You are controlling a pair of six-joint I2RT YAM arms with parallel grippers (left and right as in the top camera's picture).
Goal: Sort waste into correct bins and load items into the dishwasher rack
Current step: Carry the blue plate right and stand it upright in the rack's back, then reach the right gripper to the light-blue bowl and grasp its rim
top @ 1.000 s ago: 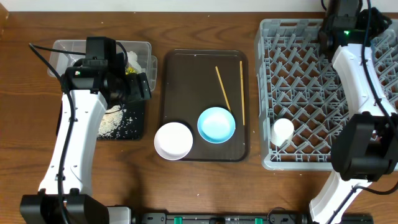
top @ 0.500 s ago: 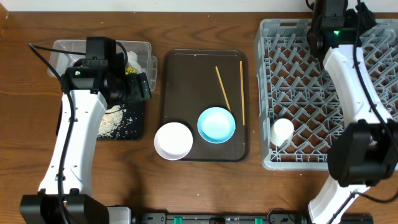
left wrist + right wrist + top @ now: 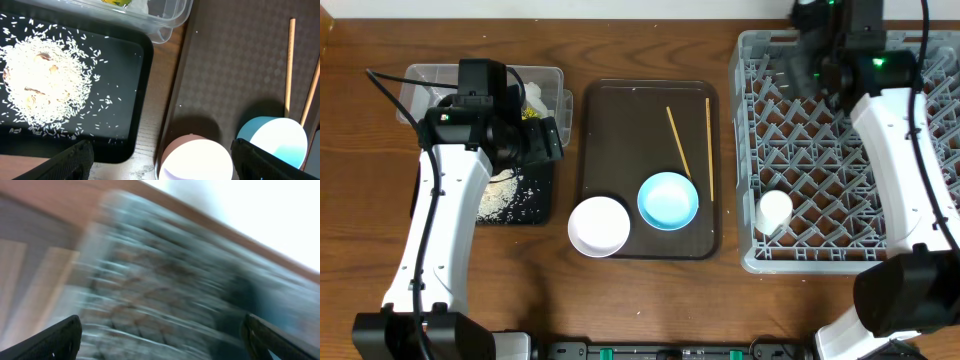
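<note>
In black tray (image 3: 136,86) rice scraps (image 3: 45,87); in rack (image 3: 820,182) white cup (image 3: 774,210).

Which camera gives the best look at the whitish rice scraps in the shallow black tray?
The left wrist view: the whitish rice scraps lie close and sharp, a round pile on the shallow black tray. Overhead shows them small, partly hidden by the left arm. The right wrist view is blurred and shows none.

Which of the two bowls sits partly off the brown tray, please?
The white bowl; it overhangs the tray's left edge, while the light blue bowl sits fully inside.
</note>
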